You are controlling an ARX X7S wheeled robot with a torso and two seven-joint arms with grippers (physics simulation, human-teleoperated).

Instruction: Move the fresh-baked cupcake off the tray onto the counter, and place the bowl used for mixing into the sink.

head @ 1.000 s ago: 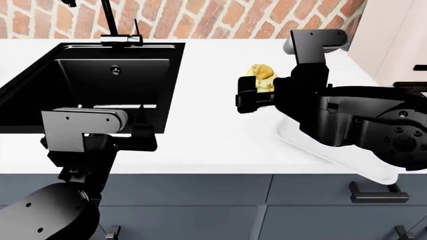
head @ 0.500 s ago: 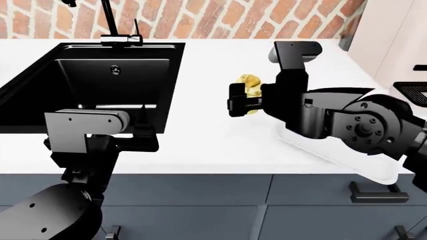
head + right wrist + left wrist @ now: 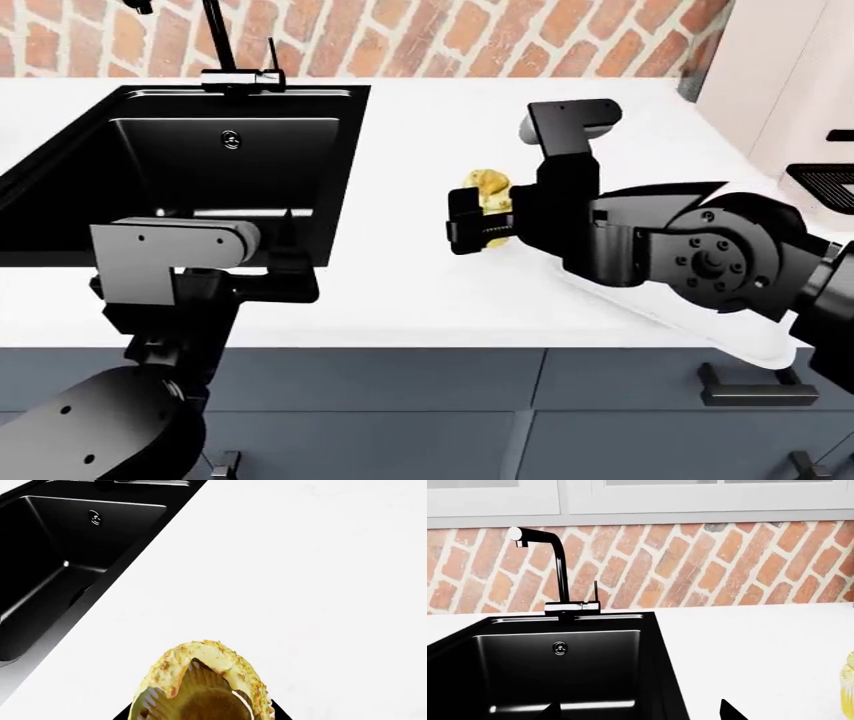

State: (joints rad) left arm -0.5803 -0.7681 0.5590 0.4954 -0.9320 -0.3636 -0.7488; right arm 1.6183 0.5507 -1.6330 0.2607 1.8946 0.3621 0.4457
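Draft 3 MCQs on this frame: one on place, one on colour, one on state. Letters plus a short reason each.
1. Where is the small pale-yellow cupcake?
A. in the matte black sink
B. in the right gripper, over the white counter
C. lying on the tray

2. What colour is the gooseneck faucet?
A. black
B. chrome
C. white

3. What is the right gripper doing?
A. hanging open and empty
B. shut on the cupcake
C. pressing the faucet lever

Answers:
1 B: the head view shows it between the fingers, left of the white tray, above the counter.
2 A: it matches the sink.
3 B: the right wrist view shows the cupcake in its grasp.
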